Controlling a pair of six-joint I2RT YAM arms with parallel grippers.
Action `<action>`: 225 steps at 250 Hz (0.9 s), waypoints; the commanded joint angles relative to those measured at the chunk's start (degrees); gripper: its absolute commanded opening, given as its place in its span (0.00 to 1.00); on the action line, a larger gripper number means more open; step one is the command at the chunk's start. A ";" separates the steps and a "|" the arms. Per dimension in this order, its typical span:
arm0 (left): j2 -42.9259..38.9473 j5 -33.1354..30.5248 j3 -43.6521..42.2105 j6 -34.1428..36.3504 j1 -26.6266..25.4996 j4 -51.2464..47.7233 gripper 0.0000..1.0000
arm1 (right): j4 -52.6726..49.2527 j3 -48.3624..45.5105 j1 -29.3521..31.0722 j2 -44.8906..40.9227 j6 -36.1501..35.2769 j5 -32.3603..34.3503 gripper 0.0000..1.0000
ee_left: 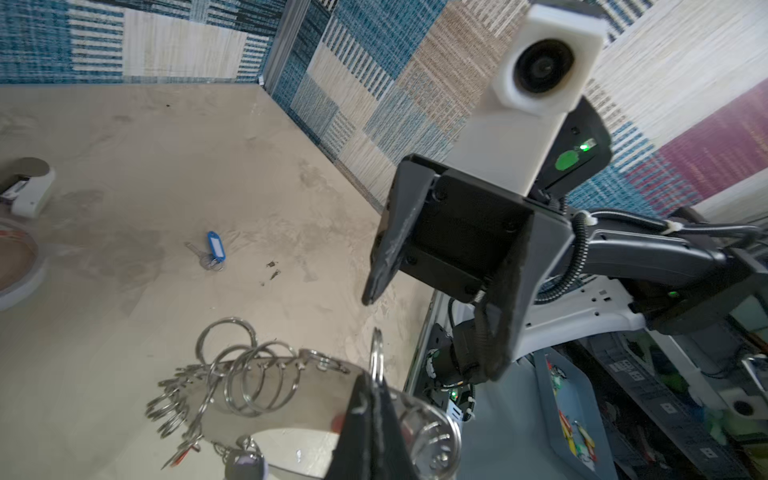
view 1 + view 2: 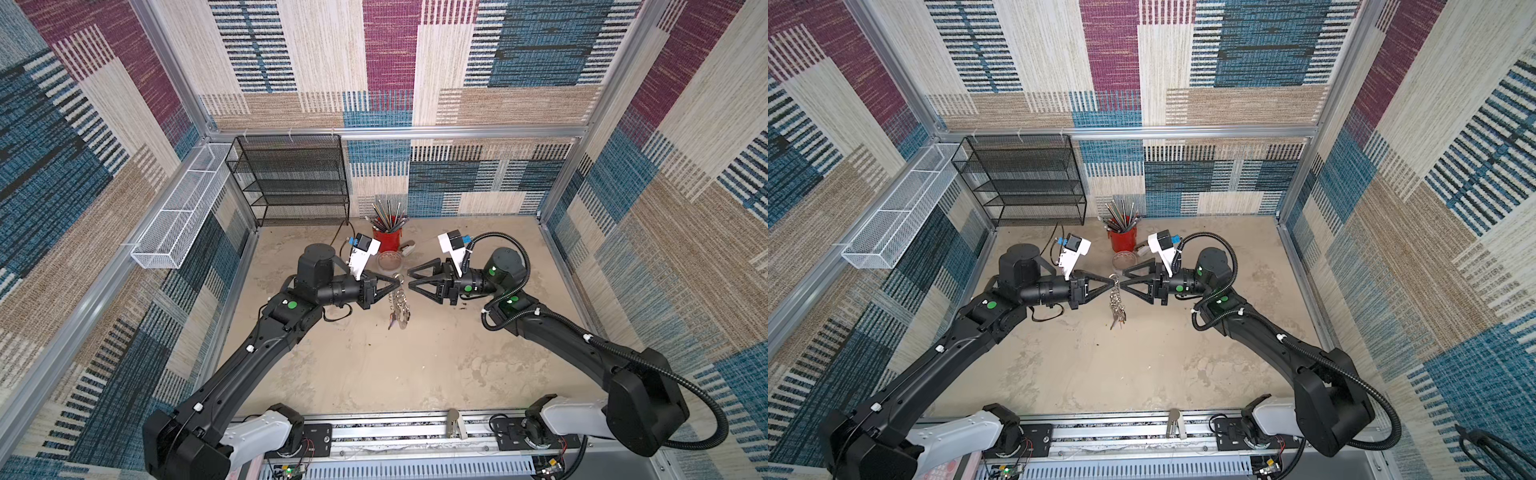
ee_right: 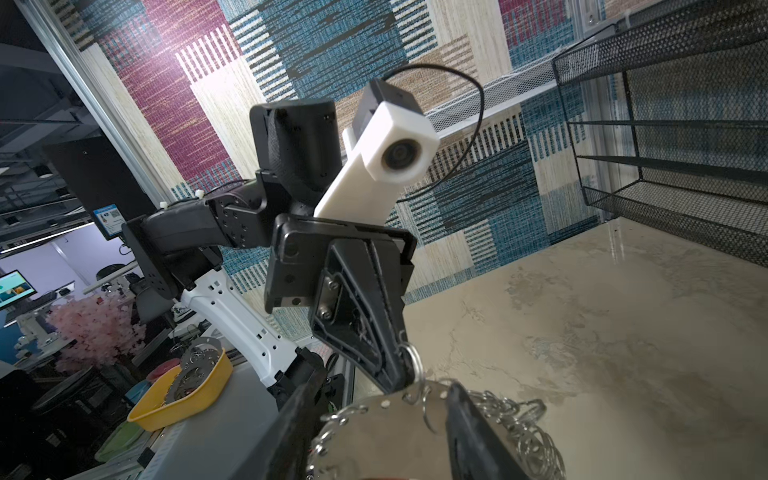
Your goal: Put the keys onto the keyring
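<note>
The keyring (image 2: 400, 305) is a gray metal plate edged with silver split rings, and in both top views it hangs in mid-air over the table's middle (image 2: 1117, 303). My left gripper (image 2: 399, 282) (image 2: 1115, 282) is shut on its upper end; in the left wrist view its fingers (image 1: 374, 428) pinch a split ring at the plate's edge. My right gripper (image 2: 410, 279) (image 2: 1124, 281) faces it, open, its fingers (image 3: 469, 424) on either side of the plate (image 3: 382, 436). A key with a blue tag (image 1: 215, 248) lies on the table. A red-tagged key (image 1: 183, 455) and a dark-tagged one (image 1: 245, 463) dangle from the keyring's lower end.
A red cup of pencils (image 2: 388, 239), a clear tape roll (image 2: 390, 261) and a small white stapler-like object (image 2: 409, 248) stand just behind the grippers. A black mesh shelf (image 2: 291, 178) is at the back left. A white mesh basket (image 2: 178, 216) hangs on the left wall.
</note>
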 commanded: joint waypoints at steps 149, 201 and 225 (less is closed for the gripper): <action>4.02 -11.73 9.07 1.37 -3.01 -12.66 0.00 | -15.60 1.94 3.08 2.51 -10.84 13.21 0.51; 4.61 -15.32 10.54 0.60 -3.14 -14.21 0.00 | -18.78 1.88 3.88 1.52 -13.09 17.11 0.48; 4.80 -15.91 10.67 0.17 -3.18 -14.09 0.00 | -19.17 2.32 4.02 2.21 -13.43 16.49 0.45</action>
